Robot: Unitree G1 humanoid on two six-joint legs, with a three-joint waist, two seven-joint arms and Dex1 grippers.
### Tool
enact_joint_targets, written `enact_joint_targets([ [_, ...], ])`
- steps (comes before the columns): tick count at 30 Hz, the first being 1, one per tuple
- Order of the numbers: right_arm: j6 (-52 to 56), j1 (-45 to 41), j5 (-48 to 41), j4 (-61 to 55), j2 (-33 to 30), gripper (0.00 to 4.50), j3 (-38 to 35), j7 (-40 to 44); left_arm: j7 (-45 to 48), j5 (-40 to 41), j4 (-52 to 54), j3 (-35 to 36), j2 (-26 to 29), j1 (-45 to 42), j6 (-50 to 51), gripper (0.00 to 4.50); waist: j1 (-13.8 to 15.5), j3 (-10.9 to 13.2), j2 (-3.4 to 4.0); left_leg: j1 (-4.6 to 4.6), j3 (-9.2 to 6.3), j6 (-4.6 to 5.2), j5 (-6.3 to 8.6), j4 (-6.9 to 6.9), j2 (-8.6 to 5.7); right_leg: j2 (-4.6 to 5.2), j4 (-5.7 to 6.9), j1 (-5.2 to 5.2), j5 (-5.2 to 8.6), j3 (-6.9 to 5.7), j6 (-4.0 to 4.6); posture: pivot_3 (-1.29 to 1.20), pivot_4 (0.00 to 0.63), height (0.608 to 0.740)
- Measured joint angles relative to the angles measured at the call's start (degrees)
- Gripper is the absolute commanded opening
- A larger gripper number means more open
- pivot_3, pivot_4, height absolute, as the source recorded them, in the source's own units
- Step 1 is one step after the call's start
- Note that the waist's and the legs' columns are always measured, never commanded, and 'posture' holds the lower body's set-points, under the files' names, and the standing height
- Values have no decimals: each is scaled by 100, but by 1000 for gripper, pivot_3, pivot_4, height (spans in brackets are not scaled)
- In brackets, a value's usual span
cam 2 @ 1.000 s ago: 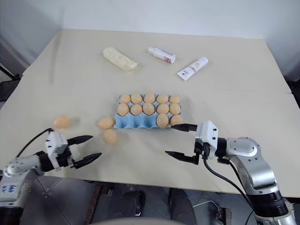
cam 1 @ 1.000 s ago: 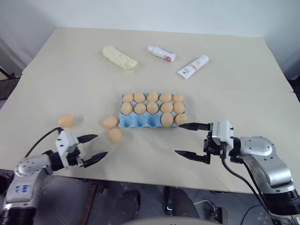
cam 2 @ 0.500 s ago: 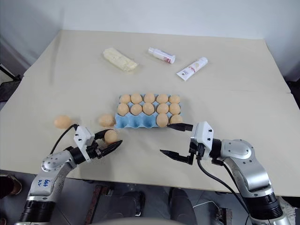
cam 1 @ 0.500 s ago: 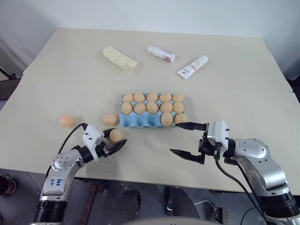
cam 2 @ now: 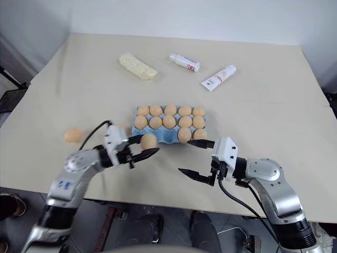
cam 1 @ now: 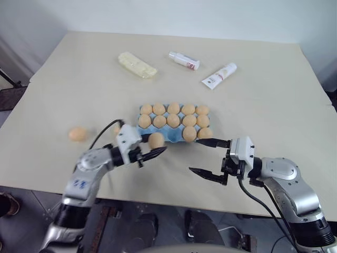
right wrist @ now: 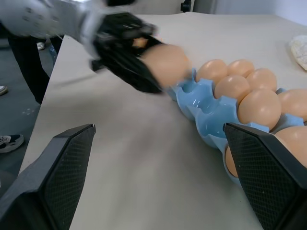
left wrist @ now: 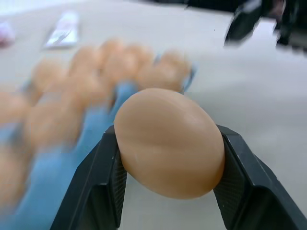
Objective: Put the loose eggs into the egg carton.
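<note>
Left gripper (cam 1: pixel 152 149) clamped on one egg (cam 1: pixel 156 140) just at the near edge of the egg carton (cam 1: pixel 169 138), whose near row has empty cups toward its left end. Carry it level over one, lower, then release gently. Right gripper (cam 1: pixel 209 156) spread wide, empty, by the carton's near right corner; another loose egg (cam 1: pixel 77 134) lies well left of the carton.

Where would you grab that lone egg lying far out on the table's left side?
Across its narrow middle, coming down from above. The egg lies on its side on the bare table with open space all round, so fingers could probably close on its two long flanks; its rounded ends would likely slip.
</note>
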State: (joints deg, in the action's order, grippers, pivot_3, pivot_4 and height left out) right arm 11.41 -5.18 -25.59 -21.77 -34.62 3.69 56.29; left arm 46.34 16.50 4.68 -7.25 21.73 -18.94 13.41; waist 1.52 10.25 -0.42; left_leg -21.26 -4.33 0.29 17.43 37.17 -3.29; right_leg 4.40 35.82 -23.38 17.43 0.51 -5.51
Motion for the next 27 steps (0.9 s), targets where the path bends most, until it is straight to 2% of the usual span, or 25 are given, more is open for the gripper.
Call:
enact_joint_targets([
  [4,6,74,41,-49,30,4500,-4,-199,-114,-349,-926,-356,-532,-696,-274,2125,-31,2,-3,-1,15,-22,-10,-3,7,-14,3,-11,0,2,-1,0,150,740],
  [11,40,239,40,-239,49,4500,-29,-500,-223,-532,-1421,-217,-512,-887,-667,4271,-15,3,-5,0,15,-25,-12,5,10,-15,10,-10,0,13,-2,0,150,740],
  [12,39,254,40,-263,51,4500,-29,-533,-164,-494,-1403,-165,-467,-876,-662,4469,-15,3,-5,-1,14,-24,-13,5,9,-15,10,-10,-1,14,-3,0,150,740],
  [17,41,316,41,-267,89,4500,-19,-613,249,-32,-616,123,-126,-399,-625,4469,-33,3,-5,0,14,-25,-13,0,11,-14,9,-12,-2,18,-3,0,150,740],
  [19,41,254,39,-256,96,4500,-8,-598,422,117,-233,280,168,-83,-639,4469,-50,3,-4,1,15,-26,-12,-3,13,-15,7,-13,-1,19,-2,0,150,740],
  [27,-19,48,22,-46,94,4500,-23,-310,707,443,56,1648,1286,1392,-871,4469,-34,3,-4,2,10,1,3,-5,15,-8,4,-10,0,16,5,0,150,740],
])
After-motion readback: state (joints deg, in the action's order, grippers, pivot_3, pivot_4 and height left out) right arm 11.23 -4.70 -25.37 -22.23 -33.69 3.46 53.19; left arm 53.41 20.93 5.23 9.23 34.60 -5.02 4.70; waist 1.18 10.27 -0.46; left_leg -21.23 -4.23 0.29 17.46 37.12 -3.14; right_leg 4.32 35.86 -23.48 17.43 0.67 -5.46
